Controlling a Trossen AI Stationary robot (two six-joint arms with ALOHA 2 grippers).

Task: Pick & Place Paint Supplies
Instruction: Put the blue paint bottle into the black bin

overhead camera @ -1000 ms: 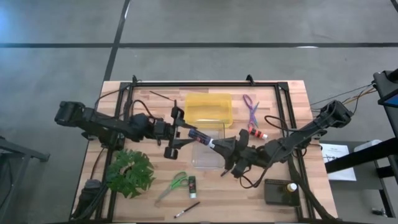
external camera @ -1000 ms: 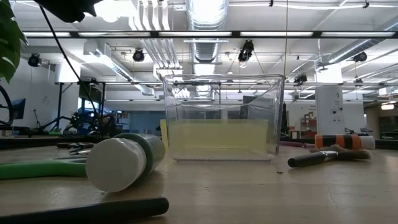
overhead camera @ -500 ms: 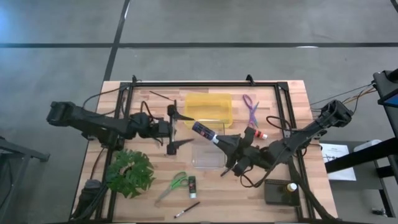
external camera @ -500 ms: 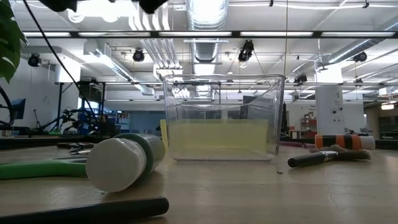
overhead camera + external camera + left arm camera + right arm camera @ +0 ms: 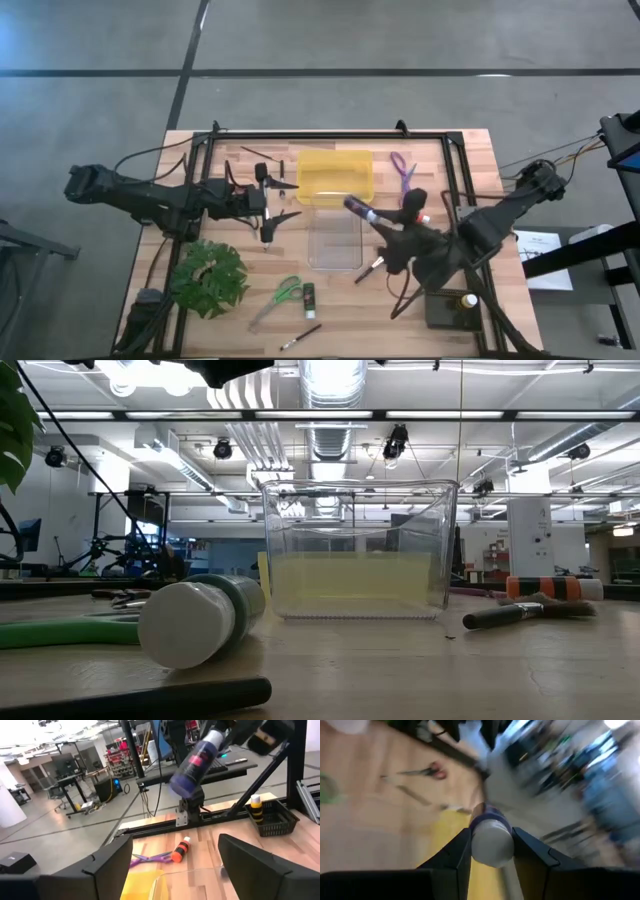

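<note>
High view: the right gripper (image 5: 378, 222) is clamping one purple paint bottle (image 5: 358, 209) in the air, just beside the yellow bin (image 5: 335, 176) and over the far edge of the clear bin (image 5: 335, 241). The right wrist view is showing that bottle's white cap (image 5: 491, 841) pinched between both fingers. The left gripper (image 5: 276, 200) is hovering left of the yellow bin with its fingers spread apart and nothing between them.

Count of the remaining supplies:
- One orange paint bottle (image 5: 412, 213) is lying right of the bins.
- One green paint bottle (image 5: 309, 295) is lying near the front edge.
- One yellow-bodied bottle (image 5: 468, 301) is standing in the black basket (image 5: 440, 310) at the front right.
- Three pairs of scissors are lying out: a purple pair (image 5: 402, 171) right of the yellow bin, a green pair (image 5: 279, 296) touching the green bottle and a red-handled pair at the left.
- Four thin dark brushes are lying on the table (image 5: 480, 150): two (image 5: 252, 152) at the back left, one (image 5: 369, 269) beside the clear bin, one (image 5: 301, 336) at the front.

The clear bin is holding nothing, as the low view confirms; nothing can be made out in the yellow bin. A leafy plant (image 5: 208, 277) is sitting at the front left.
</note>
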